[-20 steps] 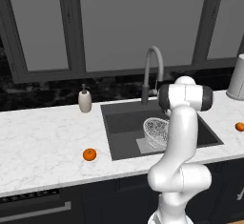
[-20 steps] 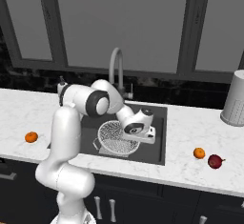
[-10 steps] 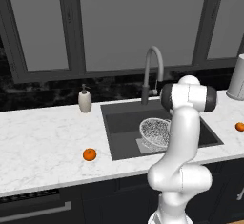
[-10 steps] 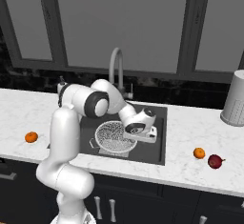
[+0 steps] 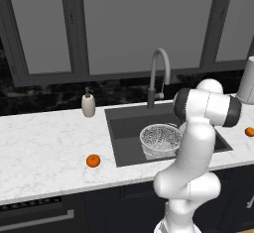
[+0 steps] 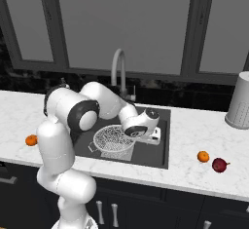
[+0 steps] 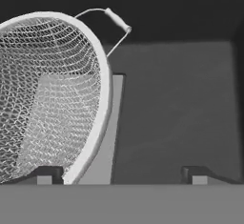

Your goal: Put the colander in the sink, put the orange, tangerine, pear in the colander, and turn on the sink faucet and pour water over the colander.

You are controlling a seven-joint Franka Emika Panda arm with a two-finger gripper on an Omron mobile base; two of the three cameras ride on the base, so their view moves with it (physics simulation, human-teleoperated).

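Over the dark grey rectangular sink, the jaws are standing open beside the white-silver mesh colander; lifting straight clear is looking wisest.

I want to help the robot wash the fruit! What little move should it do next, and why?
Probably lift the pincer up out of the sink. The colander already sits in the basin, and in the hand view the fingertips stand wide apart with the rim beside one of them, not clamped. The pear and an orange fruit wait on the counter.

Even soft rendered light, sharp focus, no glare; sink interior dim, faint shadows.
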